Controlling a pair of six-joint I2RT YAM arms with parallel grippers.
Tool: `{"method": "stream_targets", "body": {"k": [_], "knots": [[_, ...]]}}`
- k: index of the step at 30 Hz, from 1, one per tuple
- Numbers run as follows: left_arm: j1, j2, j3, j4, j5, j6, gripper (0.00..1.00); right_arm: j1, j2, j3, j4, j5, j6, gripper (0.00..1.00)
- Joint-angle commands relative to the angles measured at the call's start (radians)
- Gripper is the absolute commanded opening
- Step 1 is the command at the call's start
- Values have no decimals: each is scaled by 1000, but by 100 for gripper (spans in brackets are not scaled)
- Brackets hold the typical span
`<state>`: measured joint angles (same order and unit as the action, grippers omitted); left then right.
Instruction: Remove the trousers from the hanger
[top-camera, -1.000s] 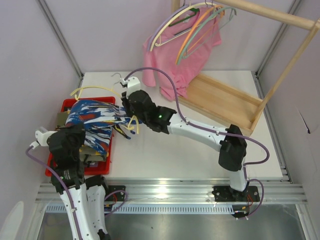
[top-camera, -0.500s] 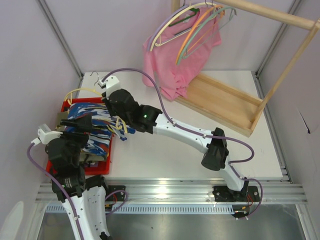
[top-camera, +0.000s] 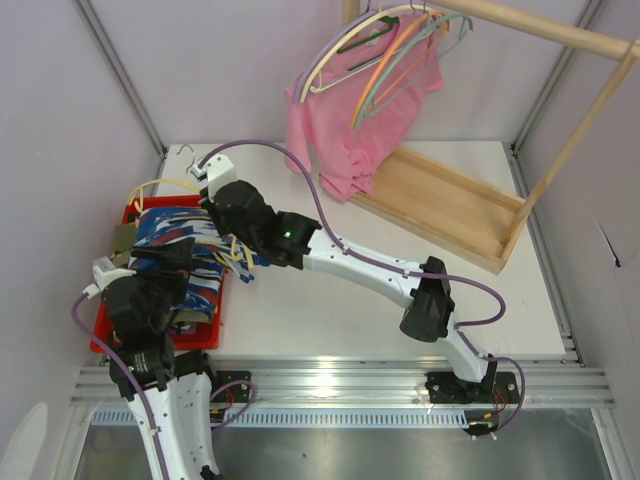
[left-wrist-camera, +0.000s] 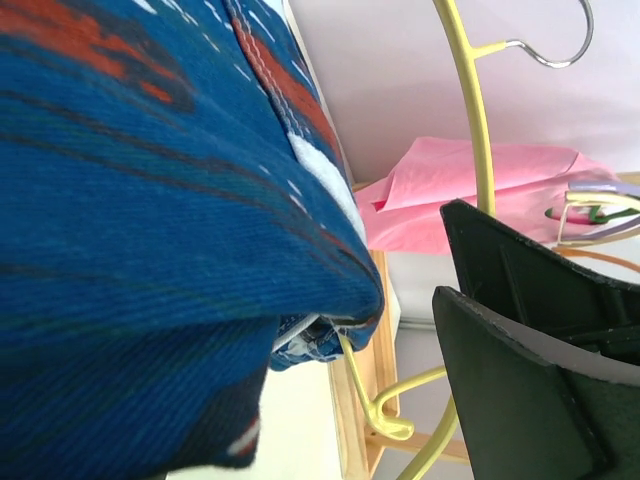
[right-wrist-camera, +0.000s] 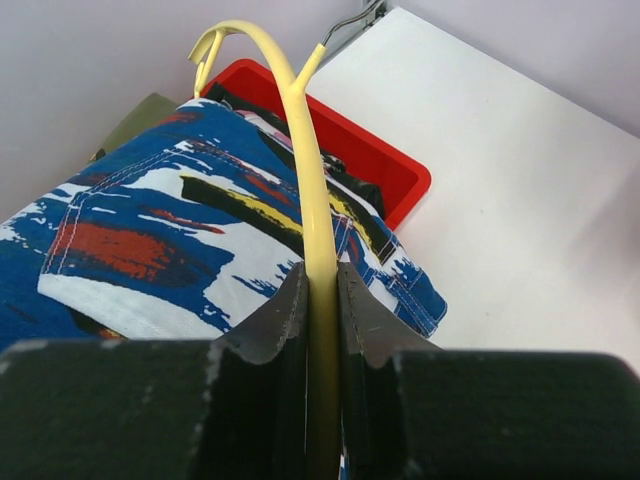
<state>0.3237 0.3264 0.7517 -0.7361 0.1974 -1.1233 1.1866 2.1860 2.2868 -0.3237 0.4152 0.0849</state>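
The blue, white and red print trousers (top-camera: 180, 245) lie draped over the clothes in the red bin (top-camera: 150, 340). My right gripper (right-wrist-camera: 320, 290) is shut on the arm of a yellow hanger (right-wrist-camera: 300, 120), held just above the trousers (right-wrist-camera: 170, 230). The hanger's arch (top-camera: 165, 183) and wire hook (top-camera: 190, 150) stick out past the bin's far end. My left gripper (top-camera: 165, 262) is open at the near side of the pile, with its jaws wide. In the left wrist view the trousers (left-wrist-camera: 150, 200) fill the left, and a yellow hanger bar (left-wrist-camera: 352, 368) comes out of their fold.
A wooden rack (top-camera: 440, 200) stands at the back right with a pink T-shirt (top-camera: 360, 110) and several empty hangers (top-camera: 400, 40) on its rail. An olive garment (top-camera: 122, 238) sticks out at the bin's left side. My right arm (top-camera: 360, 262) stretches across the table.
My left gripper has opened and let go of the trousers. My right arm has swung left with the hanger, and the trousers now rest on the bin.
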Motion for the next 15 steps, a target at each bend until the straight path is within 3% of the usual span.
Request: {"method": "stream_targets", "body": {"k": [1,15], "knots": [[-6,3,-17,62,-9,-50,99,8,-40,80,135,-19,19,0],[-17,51,-178,395,-174,-196,98,15,-100,-15,132,-49,62,0]]}}
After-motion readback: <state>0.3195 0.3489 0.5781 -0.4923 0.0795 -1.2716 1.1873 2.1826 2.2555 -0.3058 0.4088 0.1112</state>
